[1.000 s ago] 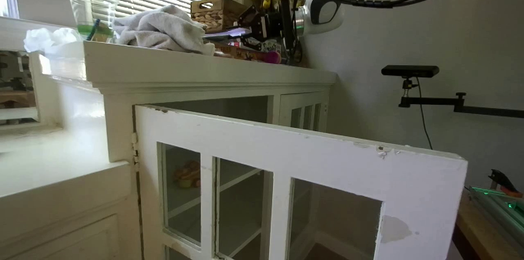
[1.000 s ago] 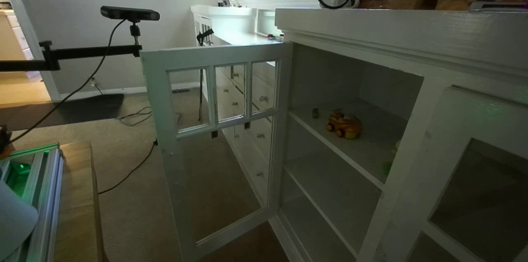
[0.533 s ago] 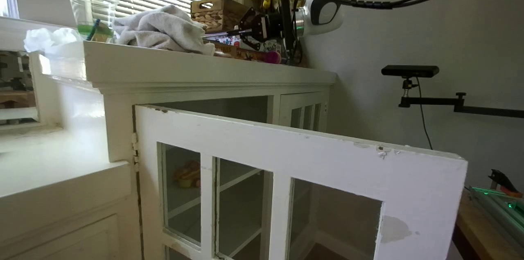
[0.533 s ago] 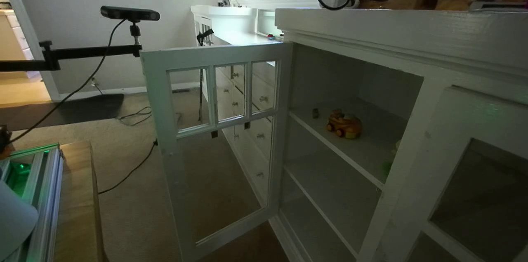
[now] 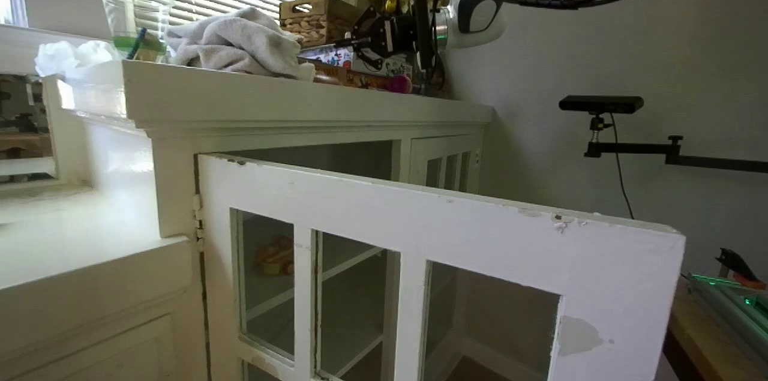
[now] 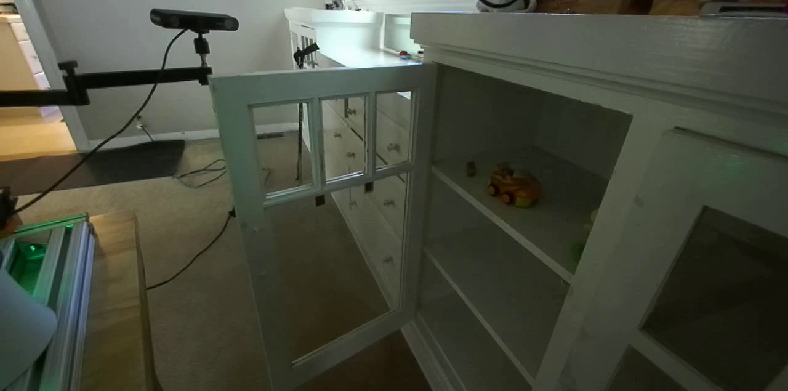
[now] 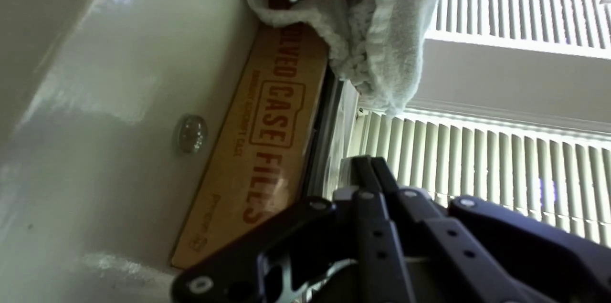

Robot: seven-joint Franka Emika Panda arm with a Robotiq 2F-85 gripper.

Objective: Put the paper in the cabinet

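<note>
In an exterior view, the Robotiq gripper (image 5: 341,43) hangs over the white cabinet (image 5: 300,93), right of the grey towel (image 5: 240,42). In an exterior view, the glazed door (image 6: 332,183) stands open; probably best to enter right of it, clear of the toy car (image 6: 516,186). In the wrist view, the fingertips (image 7: 361,172) are clenched; whether on the paper, or where it lies, I cannot tell: a slow test lift seems wise.

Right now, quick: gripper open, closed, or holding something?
Gripper: closed, jaws together in the wrist view; whether anything thin is pinched between them cannot be told.
</note>
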